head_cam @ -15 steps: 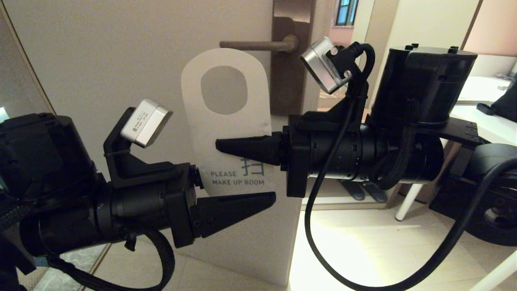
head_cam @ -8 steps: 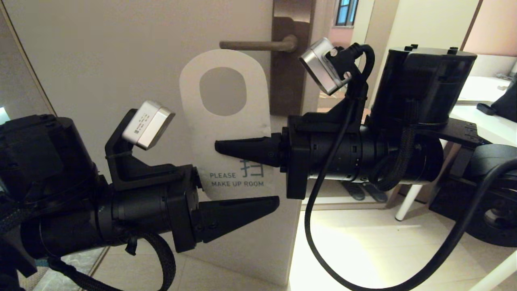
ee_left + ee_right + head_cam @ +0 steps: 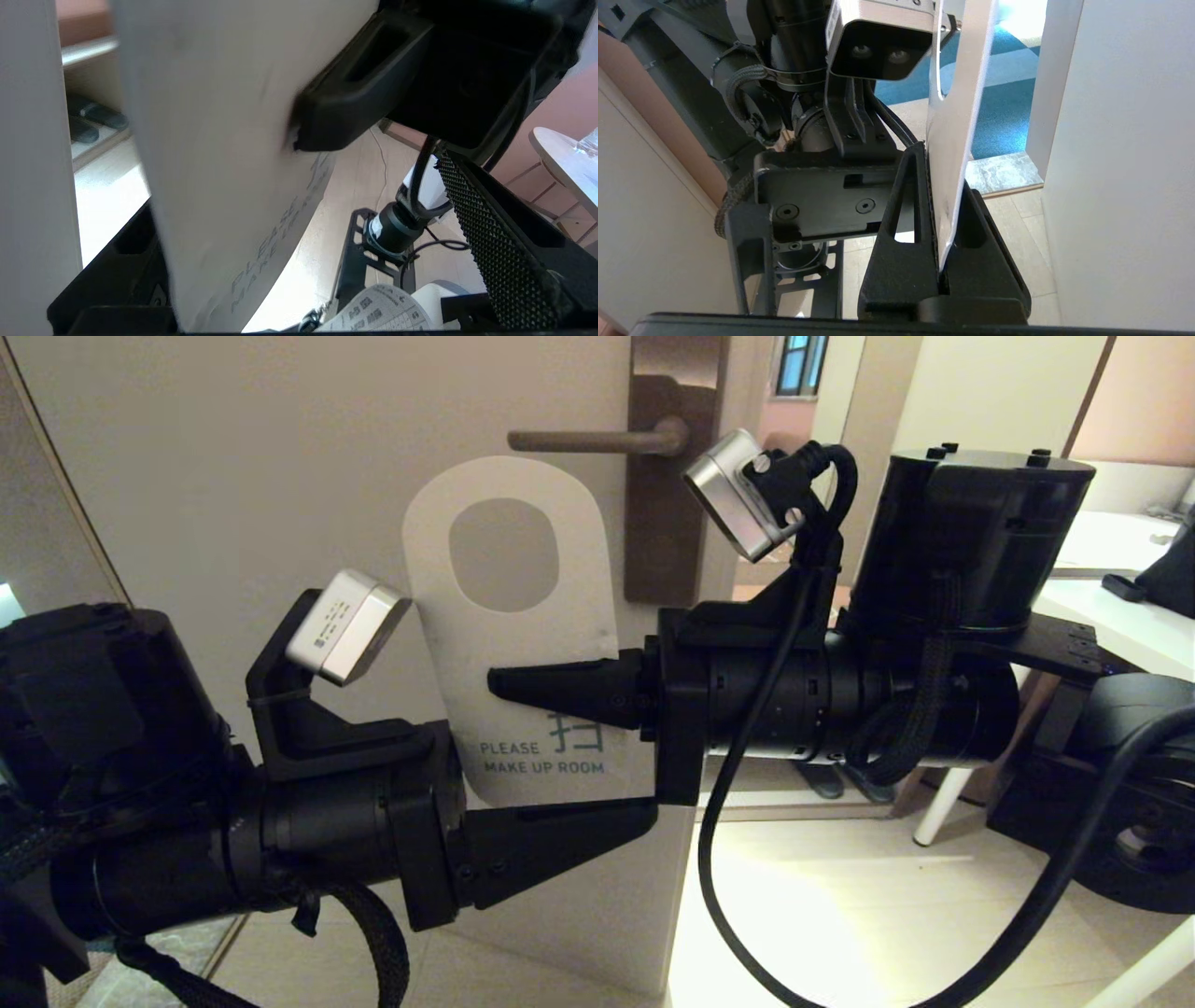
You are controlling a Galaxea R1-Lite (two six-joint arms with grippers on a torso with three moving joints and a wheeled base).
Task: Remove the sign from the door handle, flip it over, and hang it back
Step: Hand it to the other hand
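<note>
The right gripper [image 3: 523, 686], clamped on the white-side-out sign [image 3: 523, 625], has carried it slightly left, below the door handle [image 3: 588, 439], while the wide-open left gripper [image 3: 597, 812] waits beneath; rehanging remains.

My right gripper [image 3: 499, 683] is matt black plastic, as is my left gripper [image 3: 597, 812], whose finger pad [image 3: 486, 233] carries a rough, diamond-knurled texture. The sign [image 3: 523, 644] looks like thin, smooth, matt white card with grey-blue printing. The door handle [image 3: 597, 439] is brushed bronze-brown metal with a dull sheen, on a backplate [image 3: 667, 523] of the same finish. The door [image 3: 233, 476] is smooth, matt, pale paint.
</note>
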